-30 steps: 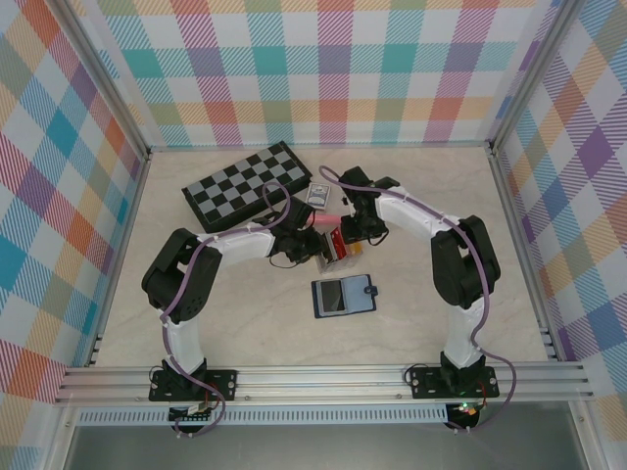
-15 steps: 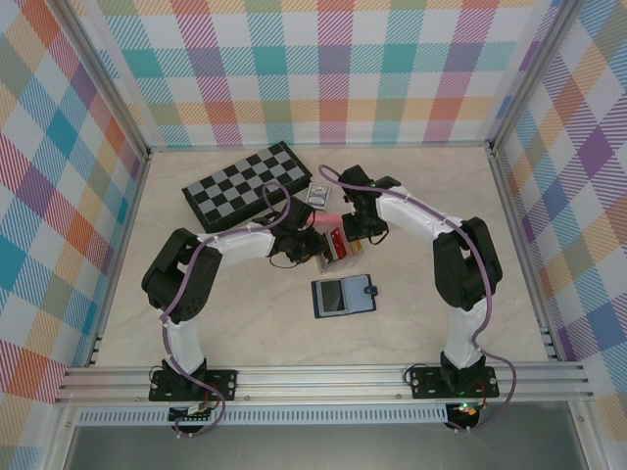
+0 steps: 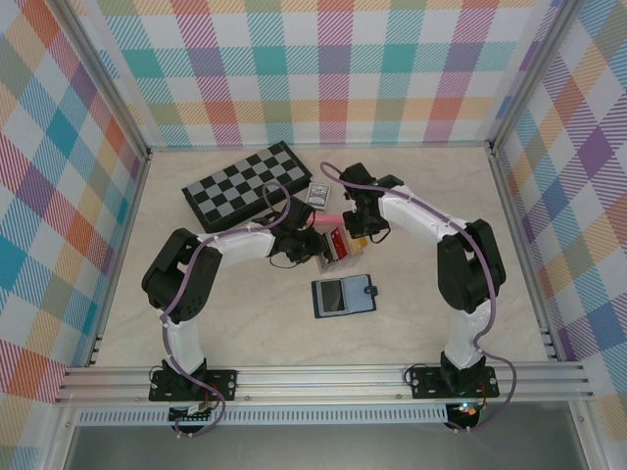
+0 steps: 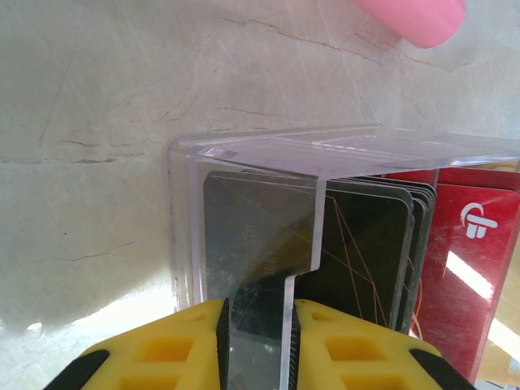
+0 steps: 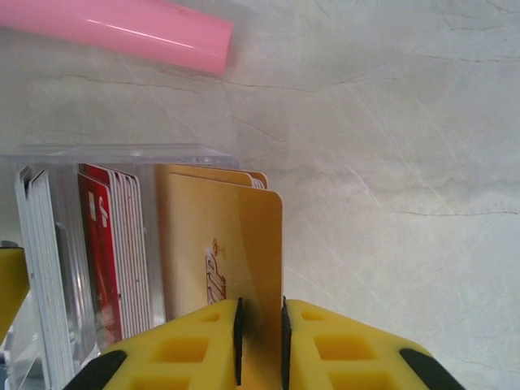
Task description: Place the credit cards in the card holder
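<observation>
- Left gripper (image 3: pixel 318 251) and right gripper (image 3: pixel 359 235), seen from above, meet at a clear box (image 3: pixel 340 247) of credit cards (image 3: pixel 336 242); the card holder (image 3: pixel 343 296) lies open nearer the bases, apart from both.
- Left wrist: the left gripper (image 4: pixel 257 325) pinches the clear box (image 4: pixel 244 154) by its wall; black and red credit cards (image 4: pixel 357 244) stand inside; a pink tube (image 4: pixel 414 16) lies beyond.
- Right wrist: the right gripper (image 5: pixel 260 321) closes around an upright gold card (image 5: pixel 219 244); red and white cards stand beside it.

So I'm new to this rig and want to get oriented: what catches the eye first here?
Mid-table, the left gripper clamps the wall of a clear plastic box while the right gripper closes around an upright gold plastic card. Nearer the bases lies an open navy-blue wallet; a folded black-and-white chessboard sits far left.
</observation>
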`<action>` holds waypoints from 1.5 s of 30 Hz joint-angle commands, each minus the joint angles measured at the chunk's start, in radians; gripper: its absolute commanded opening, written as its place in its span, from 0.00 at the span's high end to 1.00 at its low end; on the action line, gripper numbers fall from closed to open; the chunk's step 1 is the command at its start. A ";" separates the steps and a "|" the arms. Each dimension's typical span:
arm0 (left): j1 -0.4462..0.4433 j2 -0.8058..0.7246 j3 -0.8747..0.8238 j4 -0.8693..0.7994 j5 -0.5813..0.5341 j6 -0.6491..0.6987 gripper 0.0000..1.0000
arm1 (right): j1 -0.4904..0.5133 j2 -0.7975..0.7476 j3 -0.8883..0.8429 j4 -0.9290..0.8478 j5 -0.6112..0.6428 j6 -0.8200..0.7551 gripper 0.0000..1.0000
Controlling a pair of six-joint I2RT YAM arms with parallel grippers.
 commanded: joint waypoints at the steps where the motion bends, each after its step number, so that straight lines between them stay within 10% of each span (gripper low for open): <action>1: 0.004 0.022 -0.015 -0.064 0.000 0.007 0.76 | -0.006 -0.020 0.014 -0.038 0.029 -0.008 0.81; 35: 0.004 -0.074 -0.036 -0.049 -0.013 0.024 0.63 | -0.021 -0.196 -0.025 0.010 -0.211 0.081 1.00; 45: 0.006 -0.312 -0.143 0.082 0.021 -0.008 0.38 | -0.220 -0.432 -0.241 0.224 -0.652 0.255 1.00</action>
